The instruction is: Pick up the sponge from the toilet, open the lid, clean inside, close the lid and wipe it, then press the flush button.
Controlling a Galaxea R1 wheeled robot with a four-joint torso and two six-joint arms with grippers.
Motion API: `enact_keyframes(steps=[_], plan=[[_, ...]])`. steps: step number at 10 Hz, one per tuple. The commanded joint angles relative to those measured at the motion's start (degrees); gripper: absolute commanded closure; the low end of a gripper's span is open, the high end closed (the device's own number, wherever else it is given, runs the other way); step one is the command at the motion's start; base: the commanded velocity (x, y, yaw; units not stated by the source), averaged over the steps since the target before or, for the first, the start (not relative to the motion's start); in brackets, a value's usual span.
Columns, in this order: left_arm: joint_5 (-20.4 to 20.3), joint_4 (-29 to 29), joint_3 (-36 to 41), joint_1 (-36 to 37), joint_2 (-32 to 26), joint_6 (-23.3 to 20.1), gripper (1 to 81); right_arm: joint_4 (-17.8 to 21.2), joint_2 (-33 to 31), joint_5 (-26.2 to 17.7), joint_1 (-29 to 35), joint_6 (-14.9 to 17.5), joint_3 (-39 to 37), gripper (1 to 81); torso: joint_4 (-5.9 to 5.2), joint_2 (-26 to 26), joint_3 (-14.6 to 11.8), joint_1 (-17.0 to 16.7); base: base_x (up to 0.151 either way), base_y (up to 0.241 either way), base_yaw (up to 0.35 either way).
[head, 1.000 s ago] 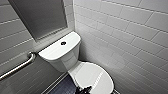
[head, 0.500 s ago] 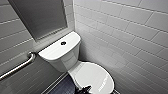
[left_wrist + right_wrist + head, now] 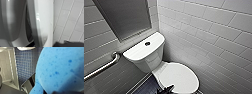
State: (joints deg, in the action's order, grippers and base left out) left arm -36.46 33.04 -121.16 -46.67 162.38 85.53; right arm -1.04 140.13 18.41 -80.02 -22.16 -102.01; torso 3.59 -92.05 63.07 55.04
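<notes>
The white toilet (image 3: pixel 146 57) stands in the corner with its lid (image 3: pixel 180 76) slightly raised over the bowl. A round flush button (image 3: pixel 147 43) sits on the tank top. The bright blue sponge (image 3: pixel 60 70) looms large in the right wrist view, and my right gripper is shut on it above blue mosaic floor. A dark gripper tip (image 3: pixel 167 89), apparently my left one, pokes in at the lid's near edge. The left wrist view looks closely along the lid's rim (image 3: pixel 42 22) and the bowl (image 3: pixel 12 21) beneath; that gripper is open and holds nothing.
A metal grab bar (image 3: pixel 102 67) runs along the left wall below a grey panel (image 3: pixel 124 17). White tiled wall (image 3: pixel 214 37) closes in on the toilet's right side. Dark floor (image 3: pixel 146 87) lies left of the bowl.
</notes>
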Motion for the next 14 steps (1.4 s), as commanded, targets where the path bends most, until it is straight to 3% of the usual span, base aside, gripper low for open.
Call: enact_keyframes(steps=[1, 3, 7, 14], plan=[[-9.2, 1.9, 3.6, 8.0, -1.1, 0.8, 1.0, -1.2, -1.8, -3.2, 0.2, 0.0, 1.0, 81.1, 0.00, 0.0, -1.3, 0.0, 0.000, 0.000, 0.000], [-9.4, 1.9, 5.1, 8.0, -2.0, 1.0, 1.0, -1.2, -1.7, -3.2, 0.3, 0.0, 1.0, 81.1, 0.00, 0.0, -0.9, 0.0, 0.000, 0.000, 0.000], [-13.9, 1.9, 8.0, 8.1, -4.8, 3.9, 1.0, -1.2, -1.7, -3.2, 0.2, -0.1, 1.3, 81.1, 0.00, 0.0, -1.2, 0.0, 0.000, 0.000, 0.000], [-17.2, -6.8, 10.9, 10.8, -10.8, 4.7, 1.0, -1.2, -1.8, -3.2, -0.1, -0.1, 2.0, 81.1, 0.00, 0.0, -1.2, 0.0, 0.000, 0.000, 0.000]])
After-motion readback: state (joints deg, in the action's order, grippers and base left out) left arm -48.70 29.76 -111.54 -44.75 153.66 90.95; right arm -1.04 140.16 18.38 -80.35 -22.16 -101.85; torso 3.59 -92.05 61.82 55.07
